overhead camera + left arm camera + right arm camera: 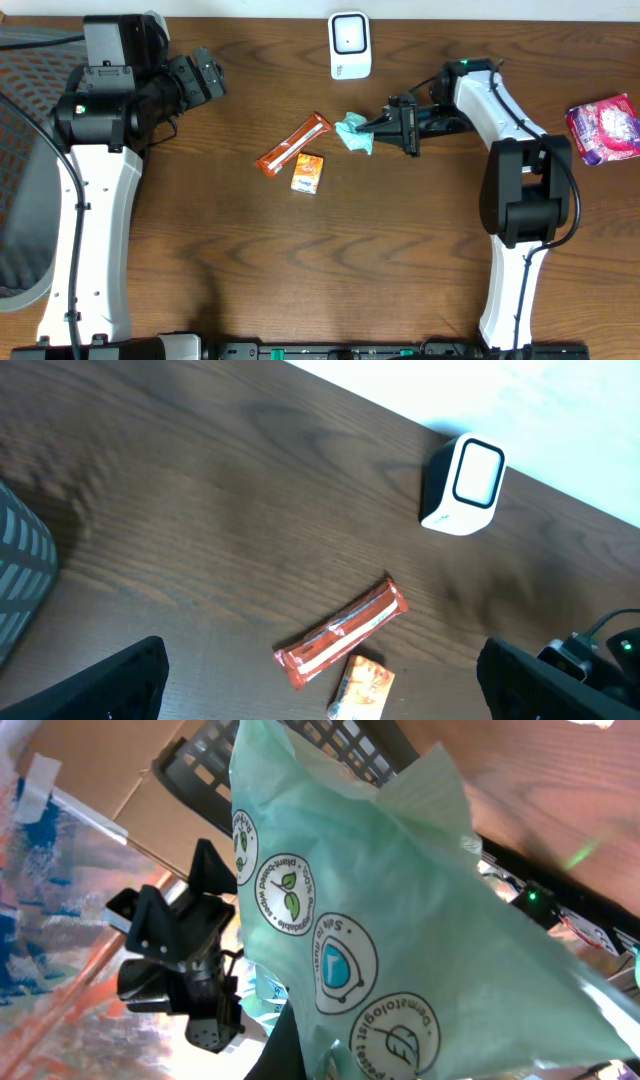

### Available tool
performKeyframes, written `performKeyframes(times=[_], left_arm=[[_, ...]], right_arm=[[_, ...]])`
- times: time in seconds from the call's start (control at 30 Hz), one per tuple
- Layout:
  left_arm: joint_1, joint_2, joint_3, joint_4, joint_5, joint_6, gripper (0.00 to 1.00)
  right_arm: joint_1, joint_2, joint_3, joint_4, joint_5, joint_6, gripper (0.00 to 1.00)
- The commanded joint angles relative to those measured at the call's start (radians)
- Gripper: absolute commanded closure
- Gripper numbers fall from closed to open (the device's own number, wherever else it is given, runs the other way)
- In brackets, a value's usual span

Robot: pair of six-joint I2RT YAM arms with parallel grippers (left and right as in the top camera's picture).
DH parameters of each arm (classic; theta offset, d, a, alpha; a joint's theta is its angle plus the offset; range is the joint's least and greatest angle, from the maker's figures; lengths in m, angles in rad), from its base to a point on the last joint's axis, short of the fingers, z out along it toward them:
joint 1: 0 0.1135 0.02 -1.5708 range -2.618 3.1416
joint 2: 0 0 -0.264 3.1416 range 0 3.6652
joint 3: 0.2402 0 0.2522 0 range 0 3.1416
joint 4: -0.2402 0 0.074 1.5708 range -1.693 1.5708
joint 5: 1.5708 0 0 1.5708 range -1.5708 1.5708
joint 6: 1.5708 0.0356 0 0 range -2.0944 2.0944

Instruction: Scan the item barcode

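**Packet gripped, barcode out of sight**

Right gripper (378,126) is shut tight on one edge of the green packet (352,133). The packet is a little below the white scanner (350,45), near it but not touching it. From above it is hard to tell if the packet is up off the table (420,260) or resting on it; it may be lifted a bit.

In the right wrist view the green packet fills about half the picture. Round leaf marks show on it, but no barcode can be seen on this side. The packet hides part of the right gripper's own fingers there.

Left gripper (212,75) is far off at the back left, with its jaws wide open and nothing in them. In the left wrist view only the dark tips of its fingers (120,685) show, cut off at the bottom corners.

A long red wrapper (293,145) and a small orange packet (307,173) lie just beside each other on the table. The pink bag (604,128) is at the right edge, and its writing is too small to read.
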Motion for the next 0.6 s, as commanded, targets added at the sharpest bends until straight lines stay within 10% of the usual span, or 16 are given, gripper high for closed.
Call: performKeyframes(times=[0.0,0.57], left_arm=[[0.003,0.005,-0.003,0.000,-0.003,0.009,0.02],[0.003,0.005,-0.003,0.000,-0.003,0.009,0.02]], right_arm=[[-0.007,0.008,0.016,0.048,-0.026,0.000,0.99],[0.102,0.008,0.039,1.190,0.579,0.682,0.99]])
